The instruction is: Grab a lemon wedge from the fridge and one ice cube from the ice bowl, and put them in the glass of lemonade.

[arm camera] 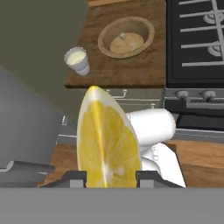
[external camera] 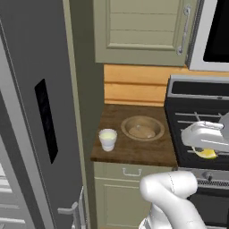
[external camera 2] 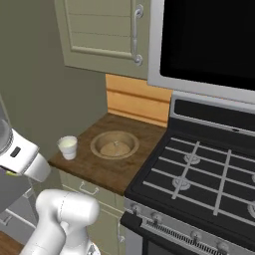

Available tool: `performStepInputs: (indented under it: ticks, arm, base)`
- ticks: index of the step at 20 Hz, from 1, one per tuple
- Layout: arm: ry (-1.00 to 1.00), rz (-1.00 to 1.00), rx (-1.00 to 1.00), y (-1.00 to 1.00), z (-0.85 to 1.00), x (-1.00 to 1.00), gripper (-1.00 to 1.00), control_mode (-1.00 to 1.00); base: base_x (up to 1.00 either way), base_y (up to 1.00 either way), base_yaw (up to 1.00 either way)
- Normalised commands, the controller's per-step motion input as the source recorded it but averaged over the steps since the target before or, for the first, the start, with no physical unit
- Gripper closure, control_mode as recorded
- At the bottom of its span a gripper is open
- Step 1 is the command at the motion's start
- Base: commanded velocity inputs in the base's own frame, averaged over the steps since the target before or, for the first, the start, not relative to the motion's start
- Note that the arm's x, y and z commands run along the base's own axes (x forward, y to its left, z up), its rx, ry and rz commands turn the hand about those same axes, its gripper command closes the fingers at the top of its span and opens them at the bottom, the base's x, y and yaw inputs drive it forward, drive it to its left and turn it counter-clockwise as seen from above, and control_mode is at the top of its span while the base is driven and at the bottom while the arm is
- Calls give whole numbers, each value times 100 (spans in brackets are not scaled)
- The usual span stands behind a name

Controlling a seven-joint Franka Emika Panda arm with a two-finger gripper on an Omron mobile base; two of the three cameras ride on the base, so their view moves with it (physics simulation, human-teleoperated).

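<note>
The gripper pinches the bright yellow lemon wedge, well back from the dark wooden worktop carrying the whitish translucent glass of lemonade.

The lemon wedge is bright yellow, with pale segment lines across its cut face and a curved rind; it stands upright, pointed end up, between the two dark fingertips, and in the left base view it shows as a yellow sliver under the white hand. The glass of lemonade is a small whitish tumbler, upright, holding pale yellow liquid, near the counter's front left corner. The ice bowl, wide, shallow and brownish with a pale rim, sits just beside it toward the counter's middle, apart from the glass. The grey fridge stands left of the counter, a dark panel on its door.
</note>
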Motion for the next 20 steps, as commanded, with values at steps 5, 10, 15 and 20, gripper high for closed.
performStepInputs:
  ticks: [5, 10, 15, 20]
  arm:
    - [0, 0, 0, 0, 0, 0, 100, 100]
    - [0, 0, 0, 0, 0, 0, 100, 100]
    - [0, 0, 0, 0, 0, 0, 100, 100]
    - [0, 1, 0, 0, 0, 17, 100, -100]
  base:
    - [88, 0, 4]
    - [90, -1, 7]
    - [8, -1, 2]
    - [16, 0, 0]
